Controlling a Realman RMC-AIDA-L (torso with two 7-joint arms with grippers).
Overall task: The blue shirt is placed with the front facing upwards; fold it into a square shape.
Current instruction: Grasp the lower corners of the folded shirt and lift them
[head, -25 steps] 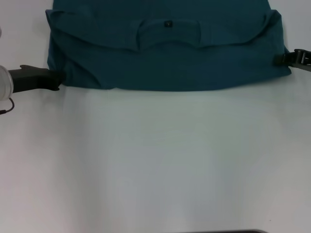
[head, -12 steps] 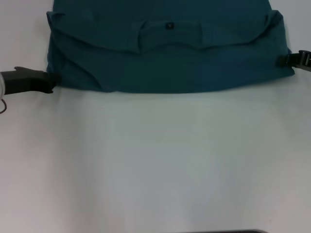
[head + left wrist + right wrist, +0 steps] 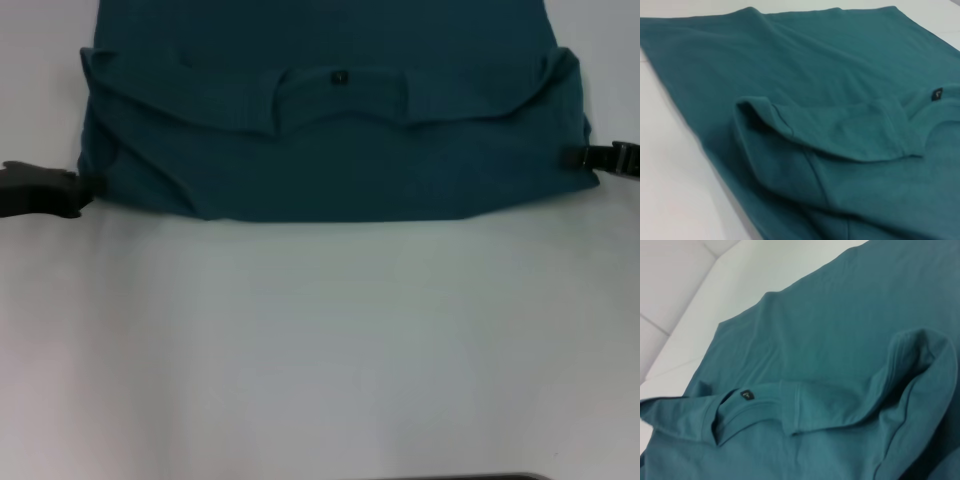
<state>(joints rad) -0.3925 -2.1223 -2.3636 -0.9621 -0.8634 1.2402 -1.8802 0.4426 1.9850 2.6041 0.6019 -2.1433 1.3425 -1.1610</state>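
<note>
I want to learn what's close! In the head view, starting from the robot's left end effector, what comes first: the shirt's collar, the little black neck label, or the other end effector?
1. Collar, middle part of the blue shirt, its left edge nearest the left end effector.
2. Black neck label, middle.
3. Right end effector, far right edge.

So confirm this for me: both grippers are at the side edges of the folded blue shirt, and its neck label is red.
Not quite. The neck label is black, not red, as the head view shows, and the right wrist view agrees. The rest holds: the left gripper and the right gripper sit at opposite side edges of the folded blue shirt.
</note>
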